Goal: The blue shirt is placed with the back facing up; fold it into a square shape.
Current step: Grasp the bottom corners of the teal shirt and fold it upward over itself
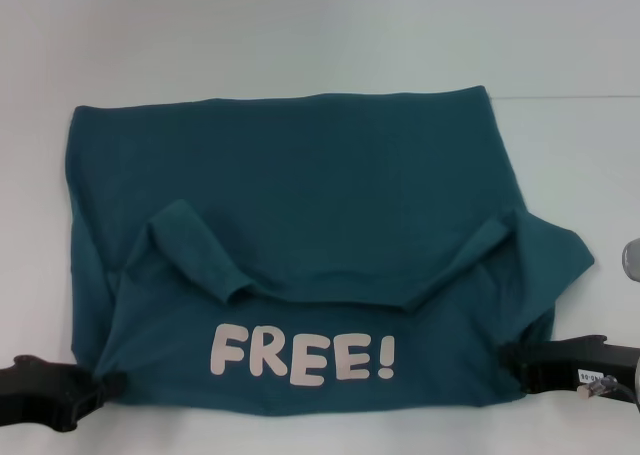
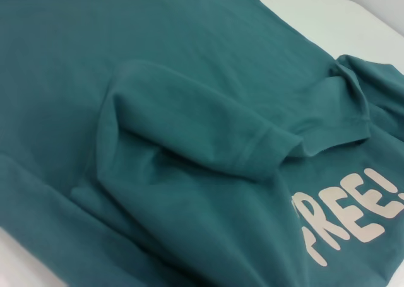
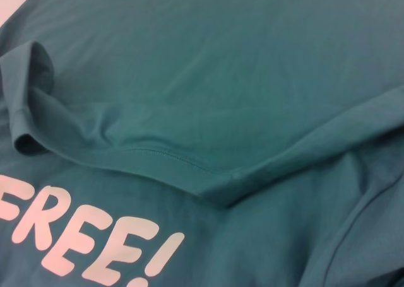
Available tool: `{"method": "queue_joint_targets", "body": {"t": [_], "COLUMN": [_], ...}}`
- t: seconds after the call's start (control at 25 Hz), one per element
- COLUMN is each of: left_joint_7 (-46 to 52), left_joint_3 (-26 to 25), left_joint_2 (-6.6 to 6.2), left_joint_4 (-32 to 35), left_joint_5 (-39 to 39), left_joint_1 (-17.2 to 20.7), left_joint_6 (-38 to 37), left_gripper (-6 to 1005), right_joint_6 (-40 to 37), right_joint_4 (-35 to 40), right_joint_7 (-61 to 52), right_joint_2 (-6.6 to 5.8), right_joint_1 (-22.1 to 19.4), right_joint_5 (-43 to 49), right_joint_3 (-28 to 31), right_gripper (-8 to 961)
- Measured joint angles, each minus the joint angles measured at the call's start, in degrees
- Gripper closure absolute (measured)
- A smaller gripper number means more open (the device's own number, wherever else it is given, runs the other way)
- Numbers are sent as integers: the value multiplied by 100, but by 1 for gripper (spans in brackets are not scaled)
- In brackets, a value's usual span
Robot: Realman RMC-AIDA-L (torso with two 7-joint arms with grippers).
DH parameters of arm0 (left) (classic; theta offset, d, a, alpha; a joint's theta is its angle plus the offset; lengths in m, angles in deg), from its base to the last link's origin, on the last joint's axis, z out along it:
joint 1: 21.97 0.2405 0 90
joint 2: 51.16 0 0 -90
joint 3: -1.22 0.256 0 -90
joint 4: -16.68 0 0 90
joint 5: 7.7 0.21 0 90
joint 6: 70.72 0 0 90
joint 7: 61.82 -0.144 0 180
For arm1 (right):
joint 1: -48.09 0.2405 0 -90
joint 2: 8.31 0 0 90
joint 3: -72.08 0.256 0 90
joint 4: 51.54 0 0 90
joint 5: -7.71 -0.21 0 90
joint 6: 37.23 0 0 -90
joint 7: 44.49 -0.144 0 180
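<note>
The shirt (image 1: pixel 300 205) lay flat across the white desk (image 1: pixel 300 35), its near part folded over so the pale lettering (image 1: pixel 302 353) faced up along the near edge. Both claws sat low at the near corners: the left claw (image 1: pixel 100 385) at the shirt's near left corner, the right claw (image 1: pixel 512 360) at its near right corner. Each black tip met the cloth, but the fabric hid the fingertips there, so I could not tell whether either one was clamped on the hem or standing open.

The arms themselves were cut off by the head view's borders. Neither wrist view showed its own fingers at all.

The left wrist view gave the left sleeve (image 2: pixel 208 129) close up, rumpled and lying on the folded layer, with the lettering cut off at the border. The right wrist view showed the folded hem (image 3: pixel 164 154) running as a stitched ridge above the word, and a sleeve end at one side.

The shirt's far edge ran fairly straight; the right sleeve (image 1: pixel 550 255) bulged past the right side. Bare desk lay beyond the far edge and to both sides.
</note>
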Motion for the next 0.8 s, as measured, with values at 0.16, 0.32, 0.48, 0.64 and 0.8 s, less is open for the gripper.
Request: {"method": "queue_joint_targets", "body": {"t": [0.16, 0.32, 0.48, 0.64, 0.8], "left_joint_7": [0, -24, -47, -9, 126], "left_joint_3": [-31, -103, -168, -169, -170], "left_joint_2": [-2, -5, -6, -6, -13], "left_joint_4": [20, 88, 90, 139, 225], "left_joint_5": [7, 15, 9, -39, -104], "left_joint_1": [91, 169, 164, 100, -43], "left_joint_6": [-23, -92, -146, -187, -210], "left_gripper": [947, 947, 947, 948, 948], "right_joint_6": [-36, -60, -72, -141, -282], "right_joint_4": [10, 14, 57, 224, 325], "right_joint_7": [-3, -5, -23, -55, -159], "right_joint_2": [0, 0, 0, 0, -35], "right_joint_1": [-25, -45, -8, 122, 436], "right_joint_5": [0, 0, 1, -1, -6], "right_joint_3": [-28, -67, -71, 1, 149], "right_gripper": [952, 951, 951, 952, 952]}}
